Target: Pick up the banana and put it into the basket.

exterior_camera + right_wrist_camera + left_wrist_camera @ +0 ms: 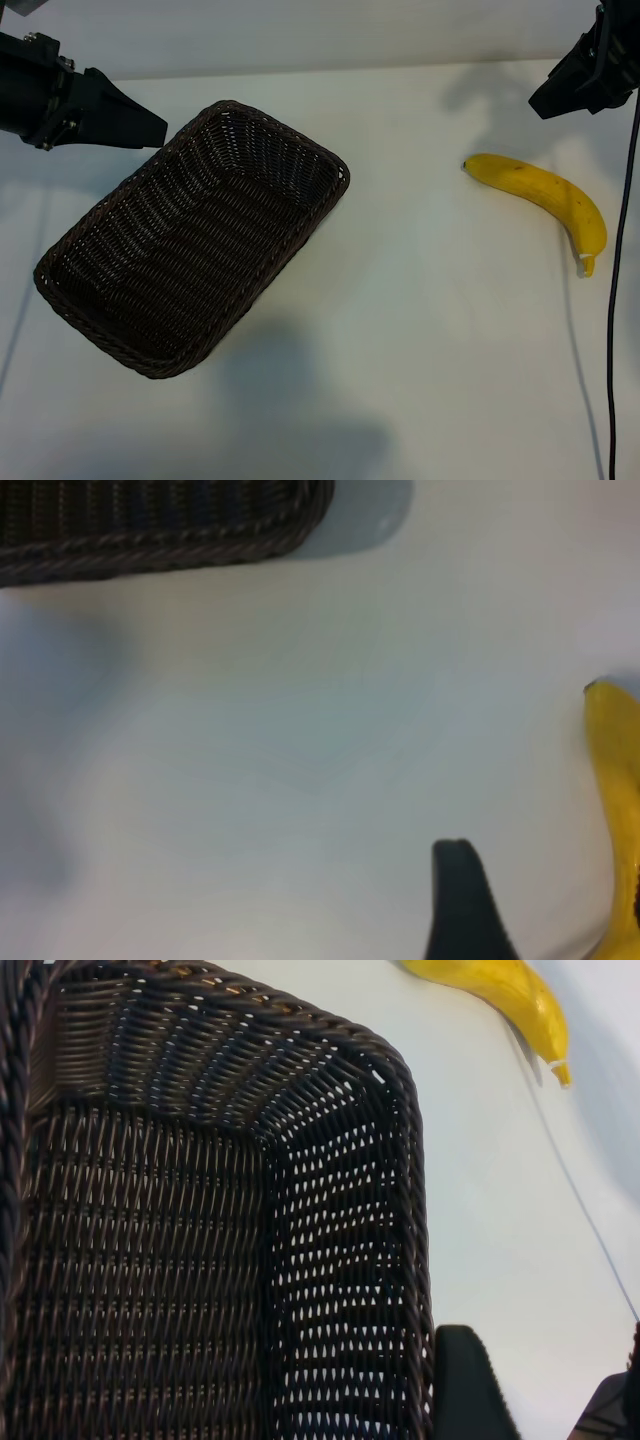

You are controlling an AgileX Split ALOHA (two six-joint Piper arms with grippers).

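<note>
Two grippers hang spread and empty: the left gripper (150,130) at the basket's (60,290) far rim, the right gripper (545,100) above the banana (545,190), which lies on the table (420,330), well apart from the basket. A pinch on its curved, tapering end could slip or roll it.

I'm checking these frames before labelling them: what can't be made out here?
- Right gripper: the exterior view's top right edge cuts it off; the right wrist view shows one finger only.
- Left gripper: the body runs off the exterior view's left edge.
- Banana: cut by the edge in both wrist views.
- Basket: far end outside the left wrist view.
</note>
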